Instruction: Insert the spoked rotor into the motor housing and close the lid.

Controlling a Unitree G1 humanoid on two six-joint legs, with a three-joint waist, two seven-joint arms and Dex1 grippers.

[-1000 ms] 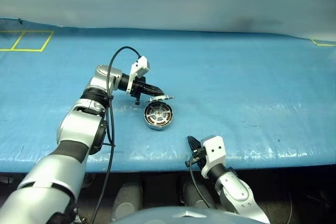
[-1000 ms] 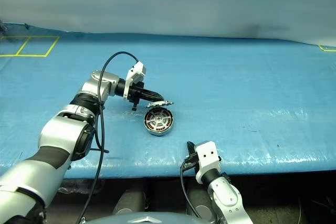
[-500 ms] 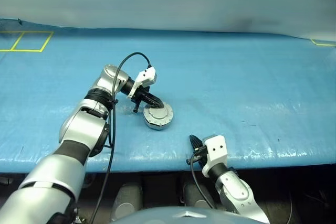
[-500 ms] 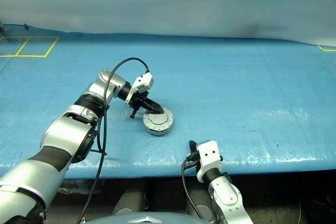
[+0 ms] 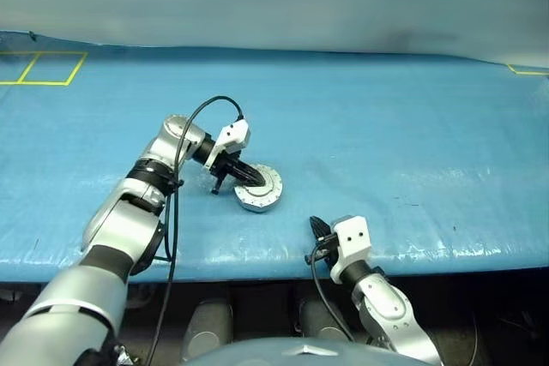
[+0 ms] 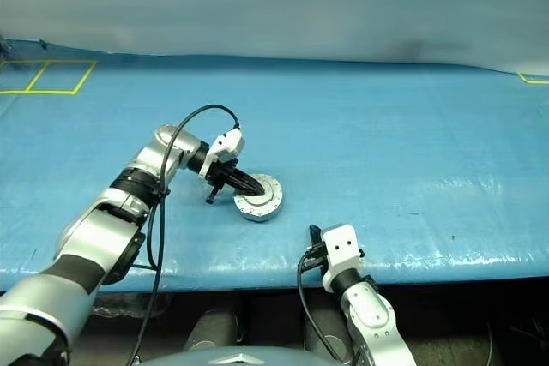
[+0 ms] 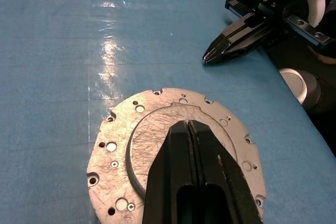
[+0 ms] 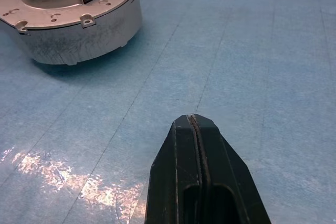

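The left arm (image 5: pixel 137 212) is built of rounded silver-grey shells with black bands at the joints. A thin black cable (image 5: pixel 184 139) loops from it up over the wrist. The wrist ends in a small white block (image 5: pixel 233 136), and the left hand (image 5: pixel 256 181) beyond it has two slim black tapered fingers (image 7: pixel 197 182), smooth and matt, meeting along a straight seam.

The right arm (image 5: pixel 386 315) has the same silver-grey shells. Its wrist carries a white block (image 5: pixel 352 236) with two small dark dots on its face, and a black cable (image 5: pixel 319 285) curls beside it. The right hand (image 8: pixel 193 120) is black too, its two fingers (image 8: pixel 210 182) shaped like a wedge with a fine seam.
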